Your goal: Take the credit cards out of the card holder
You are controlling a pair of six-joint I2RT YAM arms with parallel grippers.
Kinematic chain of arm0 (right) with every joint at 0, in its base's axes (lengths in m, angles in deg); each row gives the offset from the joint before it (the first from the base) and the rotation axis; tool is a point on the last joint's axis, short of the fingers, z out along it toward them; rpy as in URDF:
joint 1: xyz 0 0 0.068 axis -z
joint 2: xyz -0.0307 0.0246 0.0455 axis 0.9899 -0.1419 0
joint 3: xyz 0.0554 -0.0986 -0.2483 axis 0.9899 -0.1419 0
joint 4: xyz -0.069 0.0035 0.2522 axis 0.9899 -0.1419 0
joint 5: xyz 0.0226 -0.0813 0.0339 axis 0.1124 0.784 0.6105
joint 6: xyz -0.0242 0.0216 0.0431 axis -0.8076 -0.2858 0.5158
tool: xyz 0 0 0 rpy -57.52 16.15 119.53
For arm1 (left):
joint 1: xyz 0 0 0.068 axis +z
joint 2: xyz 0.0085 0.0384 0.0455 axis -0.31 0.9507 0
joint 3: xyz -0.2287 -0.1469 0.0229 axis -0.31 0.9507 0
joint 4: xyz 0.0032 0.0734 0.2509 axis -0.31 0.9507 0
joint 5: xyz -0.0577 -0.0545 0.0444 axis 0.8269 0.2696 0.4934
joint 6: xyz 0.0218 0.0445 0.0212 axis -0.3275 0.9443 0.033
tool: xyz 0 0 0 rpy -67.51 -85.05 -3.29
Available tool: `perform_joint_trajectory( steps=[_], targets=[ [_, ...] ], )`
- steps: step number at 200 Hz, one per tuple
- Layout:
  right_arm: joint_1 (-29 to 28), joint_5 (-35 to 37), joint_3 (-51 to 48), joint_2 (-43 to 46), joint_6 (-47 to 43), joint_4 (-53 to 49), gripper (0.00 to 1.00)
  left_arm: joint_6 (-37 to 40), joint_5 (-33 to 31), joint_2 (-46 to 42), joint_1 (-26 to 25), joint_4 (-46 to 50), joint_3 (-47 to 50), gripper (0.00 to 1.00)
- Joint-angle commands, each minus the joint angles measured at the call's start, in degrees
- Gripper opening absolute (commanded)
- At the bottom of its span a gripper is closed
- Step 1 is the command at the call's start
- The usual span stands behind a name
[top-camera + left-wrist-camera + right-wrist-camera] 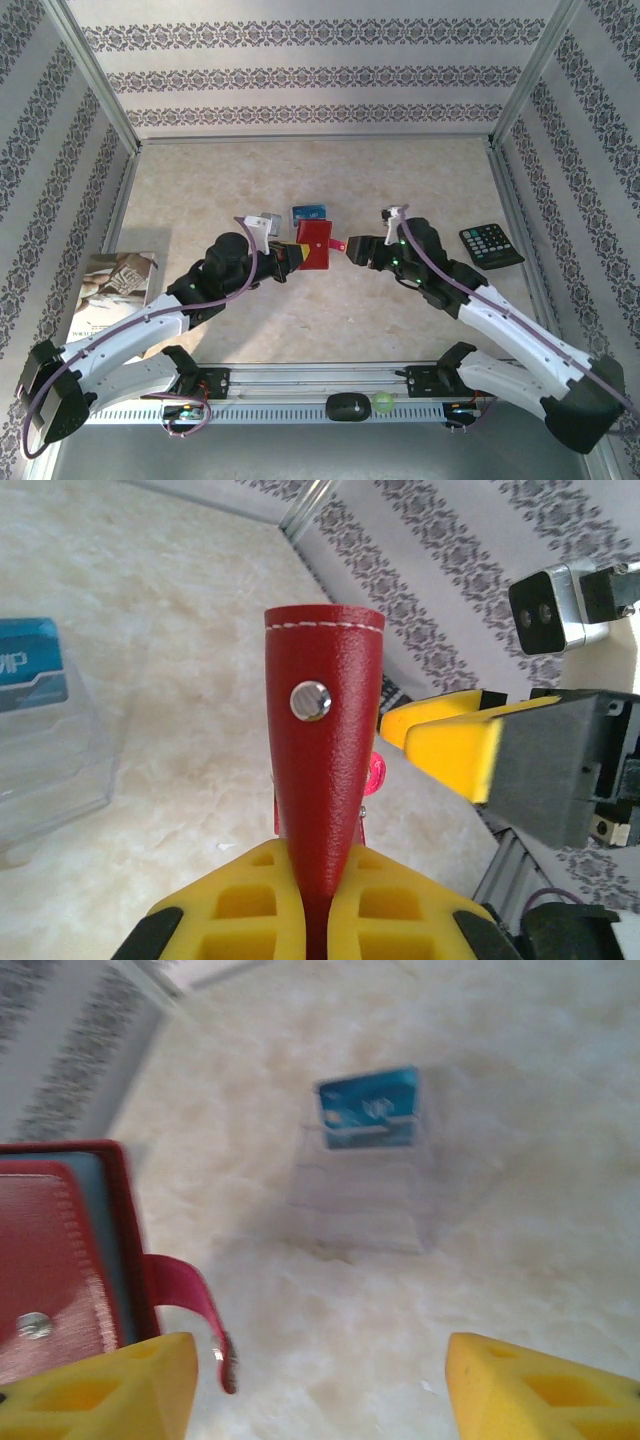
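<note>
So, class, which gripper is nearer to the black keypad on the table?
Right. The right gripper sits left of the keypad; the left gripper, clamping the red card holder, is farther left.

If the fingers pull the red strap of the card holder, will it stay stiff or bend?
It probably bends: the strap curls downward from the card holder, so it looks floppy. It seems thin, likely light. The grained surface probably grips well.

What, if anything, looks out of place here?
The clear plastic sleeves lie on the table with the blue card at one end, apart from the red card holder clamped in the left gripper.
</note>
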Motion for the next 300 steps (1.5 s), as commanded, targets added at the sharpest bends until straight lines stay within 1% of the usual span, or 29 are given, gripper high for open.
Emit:
perform_joint_trajectory(
  steps=[1,17,39,53,73,93,106,146,190,198,212,219,238,253,265,274,281,285,300],
  targets=[
    [1.3,-12.5,-2.2,0.0,0.7,9.9,0.70,-0.2,5.0,-1.5,0.9,-6.9,1.4,0.00],
    [0.9,-15.6,-2.7,-0.7,1.9,13.4,0.72,-0.4,5.7,-1.7,1.1,-7.3,1.4,0.00],
    [0.1,-13.4,-1.4,-2.1,1.7,11.2,0.72,-1.1,6.7,-1.8,1.2,-8.5,1.7,0.00],
    [0.1,-13.0,-1.4,-3.1,1.6,10.8,0.66,-1.7,6.8,-1.8,1.3,-9.4,2.0,0.00],
    [-0.1,-12.1,-1.8,-3.4,1.9,10.5,0.53,-2.5,6.4,-1.7,1.6,-9.5,2.4,0.00],
    [-0.7,-11.7,-2.4,-3.2,1.8,9.8,0.53,-3.5,6.5,-1.8,2.3,-10.4,3.3,0.00],
    [-1.1,-11.5,-2.8,-3.1,1.8,9.1,0.50,-4.2,6.8,-1.9,2.7,-11.3,3.9,0.00],
    [-2.1,-10.4,-3.6,-3.7,1.9,8.6,0.50,-5.7,7.3,-1.5,3.5,-13.4,4.7,0.00],
    [-2.4,-9.5,-2.7,-5.4,1.5,8.8,0.35,-7.2,8.5,-0.1,3.6,-15.3,5.2,0.00],
    [-2.5,-9.5,-2.5,-5.5,1.4,8.7,0.37,-7.4,8.5,0.1,3.6,-15.4,5.4,0.00],
    [-2.5,-9.1,-2.2,-5.4,1.3,8.6,0.43,-7.6,8.7,0.2,3.6,-15.6,5.6,0.00],
    [-2.5,-9.0,-2.1,-5.3,1.1,8.6,0.45,-7.8,8.8,0.1,3.6,-15.8,5.7,0.00],
    [-2.5,-8.8,-2.2,-4.6,1.0,8.9,0.44,-8.1,8.4,-0.1,3.6,-16.1,6.2,0.00],
    [-2.5,-8.9,-2.2,-4.4,1.1,9.0,0.38,-8.5,8.6,0.0,3.6,-16.7,6.4,0.00],
    [-2.6,-9.3,-2.0,-4.8,1.1,9.1,0.30,-8.8,8.8,0.3,3.6,-17.2,6.6,0.00],
    [-2.6,-9.8,-1.9,-5.3,1.1,9.2,0.20,-9.2,8.8,0.7,3.6,-17.8,6.8,0.00],
    [-2.8,-10.1,-1.8,-5.4,1.1,9.0,0.08,-9.5,8.8,0.9,3.6,-18.3,7.1,0.00],
    [-2.9,-10.0,-1.8,-5.3,1.1,8.8,0.00,-9.6,8.7,1.0,3.6,-18.5,7.2,0.00],
    [-4.0,-7.1,-1.7,-4.3,1.6,6.0,0.00,-10.2,8.0,1.6,3.6,-18.9,8.0,0.00]
  ],
)
